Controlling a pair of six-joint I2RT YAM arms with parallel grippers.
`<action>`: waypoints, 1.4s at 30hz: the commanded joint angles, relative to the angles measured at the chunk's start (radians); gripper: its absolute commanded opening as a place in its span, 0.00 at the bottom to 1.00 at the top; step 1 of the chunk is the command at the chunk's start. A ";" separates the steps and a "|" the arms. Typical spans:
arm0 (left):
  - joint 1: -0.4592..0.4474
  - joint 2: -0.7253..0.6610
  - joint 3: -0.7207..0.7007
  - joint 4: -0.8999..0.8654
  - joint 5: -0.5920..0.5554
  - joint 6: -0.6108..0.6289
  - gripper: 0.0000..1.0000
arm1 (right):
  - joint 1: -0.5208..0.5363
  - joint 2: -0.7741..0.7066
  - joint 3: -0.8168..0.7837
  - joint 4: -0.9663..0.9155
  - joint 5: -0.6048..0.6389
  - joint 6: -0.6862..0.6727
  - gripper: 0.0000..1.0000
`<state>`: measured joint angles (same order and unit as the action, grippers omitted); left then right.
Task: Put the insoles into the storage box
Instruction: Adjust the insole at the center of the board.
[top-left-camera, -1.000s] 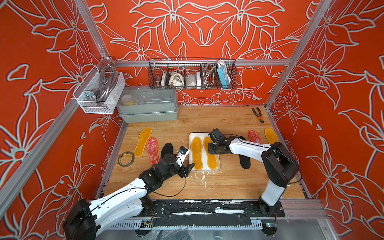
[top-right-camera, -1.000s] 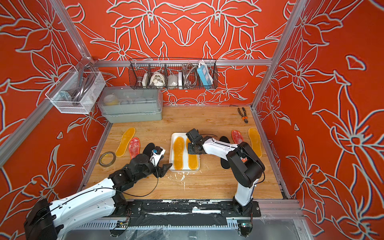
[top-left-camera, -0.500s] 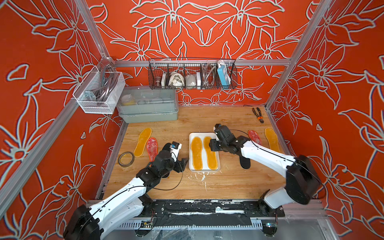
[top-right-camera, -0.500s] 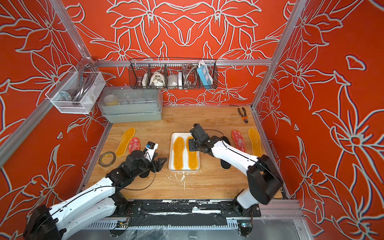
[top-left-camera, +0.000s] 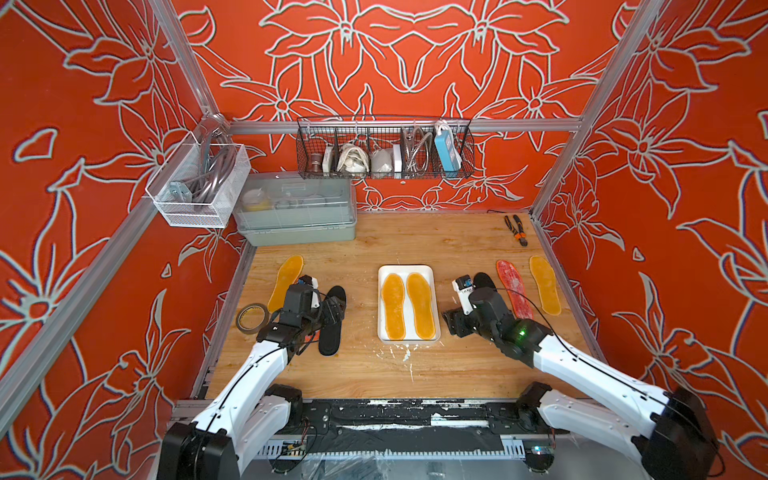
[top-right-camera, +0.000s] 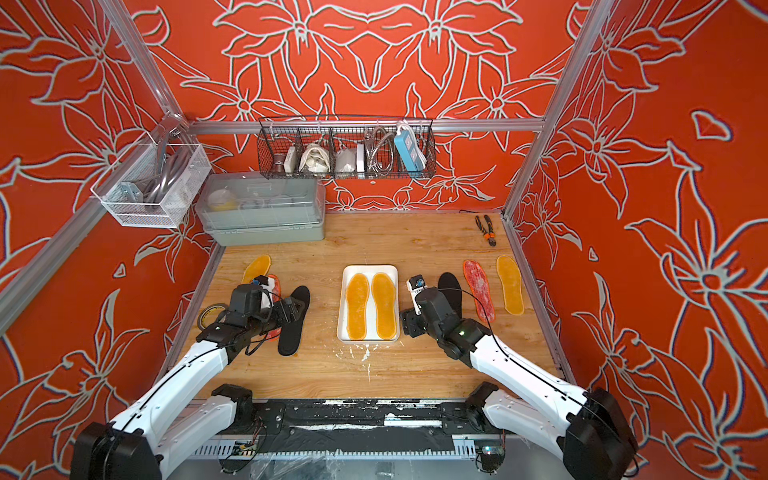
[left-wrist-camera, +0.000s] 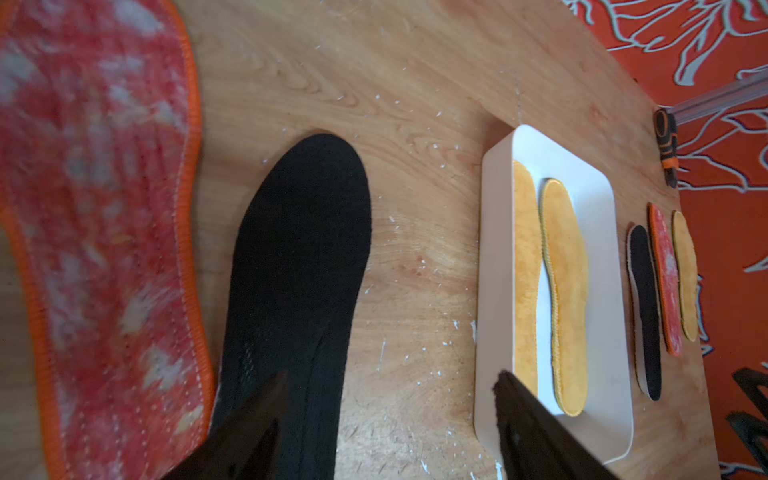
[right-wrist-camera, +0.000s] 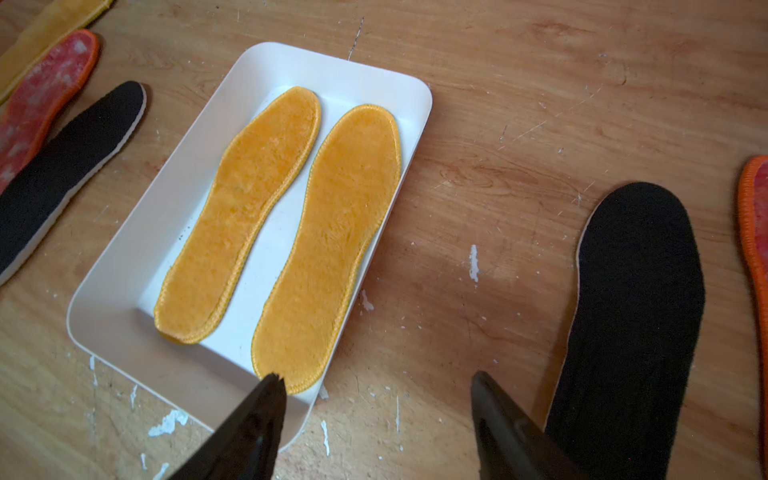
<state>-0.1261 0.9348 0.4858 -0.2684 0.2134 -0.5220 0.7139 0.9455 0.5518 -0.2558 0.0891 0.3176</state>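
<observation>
Beneath the left jaws in both top views lies a black insole, with the storage box, holding two amber insoles, just beside the right jaws. Left wrist: left jaws gape empty over that black insole, its length running straight ahead. Right wrist: right jaws open, bare, between storage box and a second black insole.

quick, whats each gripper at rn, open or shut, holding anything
left gripper: open, holding nothing, low over a black insole
right gripper: open, holding nothing, beside the storage box
</observation>
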 joint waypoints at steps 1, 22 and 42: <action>0.022 0.046 0.022 -0.052 0.012 -0.001 0.78 | 0.004 -0.058 -0.063 0.068 -0.019 -0.054 0.74; 0.025 0.335 0.118 -0.065 -0.088 0.077 0.96 | 0.005 -0.094 -0.166 0.180 0.015 -0.025 0.95; -0.085 0.384 0.109 -0.026 -0.039 0.019 0.81 | 0.005 -0.073 -0.176 0.199 0.083 0.016 0.93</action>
<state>-0.1856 1.2987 0.5892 -0.2955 0.1459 -0.4782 0.7143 0.8642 0.3893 -0.0681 0.1390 0.3122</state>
